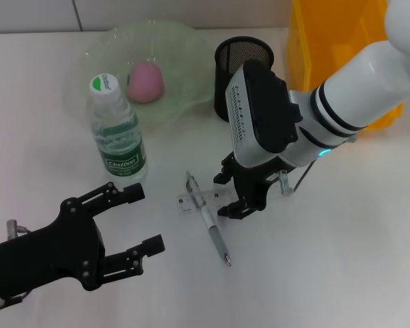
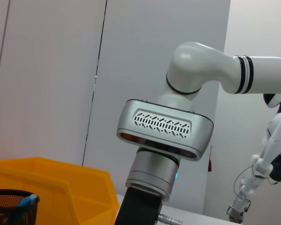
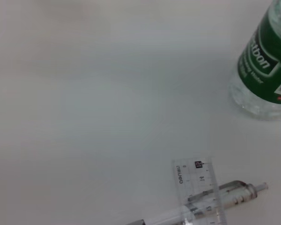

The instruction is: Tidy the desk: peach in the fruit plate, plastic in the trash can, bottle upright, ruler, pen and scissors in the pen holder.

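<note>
White tabletop (image 1: 342, 260), centre of the head view: black right gripper (image 1: 240, 205) low over the short clear ruler (image 1: 201, 202), which crosses the slim white click pen (image 1: 209, 220); its fingers are parted. Lower left, black left gripper (image 1: 138, 222) with fingers apart, holding nothing. Clear green-labelled bottle (image 1: 117, 137) upright; pink peach (image 1: 145, 82) in the pale green bowl (image 1: 184, 41).

Robot lab: another white robot (image 2: 271, 154) stands by (bare grey walls).

peach (image 1: 145, 80) in fruit plate (image 1: 102, 48) | bottle (image 1: 117, 133) before plate | pen (image 1: 209, 219) across ruler (image 1: 191, 202)
</note>
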`<action>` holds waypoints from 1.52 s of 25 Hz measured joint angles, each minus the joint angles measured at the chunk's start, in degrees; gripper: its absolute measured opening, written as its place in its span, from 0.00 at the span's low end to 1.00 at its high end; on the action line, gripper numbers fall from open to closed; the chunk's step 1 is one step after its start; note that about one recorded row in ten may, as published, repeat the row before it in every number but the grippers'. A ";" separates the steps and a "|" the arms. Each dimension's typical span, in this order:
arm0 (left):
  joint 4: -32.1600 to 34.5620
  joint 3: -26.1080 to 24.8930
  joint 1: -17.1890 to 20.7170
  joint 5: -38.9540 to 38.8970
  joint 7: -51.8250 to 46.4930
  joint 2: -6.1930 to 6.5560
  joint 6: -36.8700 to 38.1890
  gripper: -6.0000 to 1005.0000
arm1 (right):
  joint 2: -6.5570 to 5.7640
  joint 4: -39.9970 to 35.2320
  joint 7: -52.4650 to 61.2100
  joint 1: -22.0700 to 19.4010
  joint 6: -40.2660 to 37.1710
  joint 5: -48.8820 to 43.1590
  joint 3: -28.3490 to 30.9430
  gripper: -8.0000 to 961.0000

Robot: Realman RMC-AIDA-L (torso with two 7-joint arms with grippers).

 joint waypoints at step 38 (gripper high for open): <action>0.00 0.00 -0.73 -0.12 0.00 -0.22 0.16 0.80 | -0.48 -12.03 -11.61 -13.39 6.25 32.38 27.60 0.40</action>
